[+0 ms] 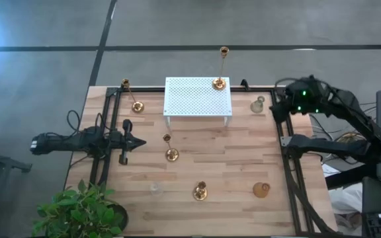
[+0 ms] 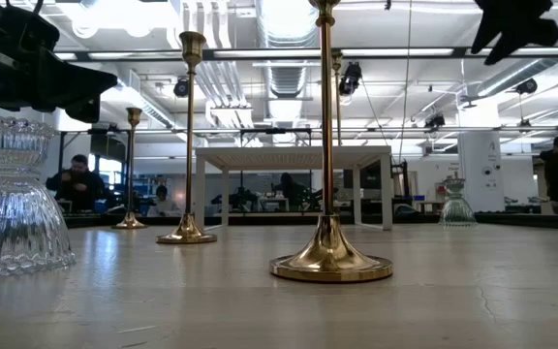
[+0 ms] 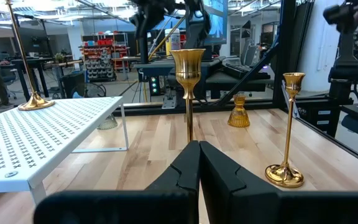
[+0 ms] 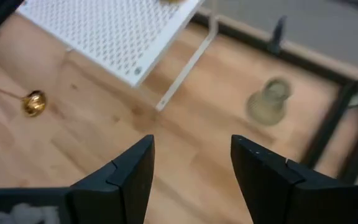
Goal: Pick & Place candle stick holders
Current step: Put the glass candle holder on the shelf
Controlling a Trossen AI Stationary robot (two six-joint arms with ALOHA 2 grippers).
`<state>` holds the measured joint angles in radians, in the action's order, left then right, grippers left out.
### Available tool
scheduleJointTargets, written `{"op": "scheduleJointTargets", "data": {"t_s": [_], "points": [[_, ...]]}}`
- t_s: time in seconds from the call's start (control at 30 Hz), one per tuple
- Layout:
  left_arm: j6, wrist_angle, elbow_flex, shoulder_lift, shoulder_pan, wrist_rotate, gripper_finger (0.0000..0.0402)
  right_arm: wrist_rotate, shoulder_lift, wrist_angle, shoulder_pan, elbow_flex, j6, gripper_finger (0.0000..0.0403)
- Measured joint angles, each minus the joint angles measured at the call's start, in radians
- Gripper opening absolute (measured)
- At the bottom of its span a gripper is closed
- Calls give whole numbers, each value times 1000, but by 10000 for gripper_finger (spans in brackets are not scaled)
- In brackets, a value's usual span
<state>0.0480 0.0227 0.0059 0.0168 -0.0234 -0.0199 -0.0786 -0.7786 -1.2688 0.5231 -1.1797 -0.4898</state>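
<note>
From above, a pale wood-plank desk (image 1: 210, 198) carries a white perforated metal rack (image 1: 197, 98); one tall shiny brass holder (image 1: 219, 80) with a round base stands on the rack's far right corner, other brass holders (image 1: 170, 153) and clear glass holders (image 1: 258, 104) stand scattered around. The left gripper (image 1: 136, 141) hovers well above the desk's left, jaws pressed together, empty. The right gripper (image 4: 191, 163) hovers high at the far right, jaws spread and holding nothing, a ribbed glass holder (image 4: 268, 99) on the desk beyond them. Level across the desk, a slender brass stem (image 2: 327, 145) rises from its flared base.
</note>
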Motion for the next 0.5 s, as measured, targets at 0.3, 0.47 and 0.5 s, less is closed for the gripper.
{"op": "scheduleJointTargets", "data": {"t_s": [0.3,0.47,0.5], "points": [[0,0,0,0,0,0,14,-186,73,216,-190,270,-156,203],[0,0,0,0,0,0,14,-288,40,299,-199,391,-243,202],[0,0,0,0,0,0,14,-313,32,324,-199,414,-273,202]]}}
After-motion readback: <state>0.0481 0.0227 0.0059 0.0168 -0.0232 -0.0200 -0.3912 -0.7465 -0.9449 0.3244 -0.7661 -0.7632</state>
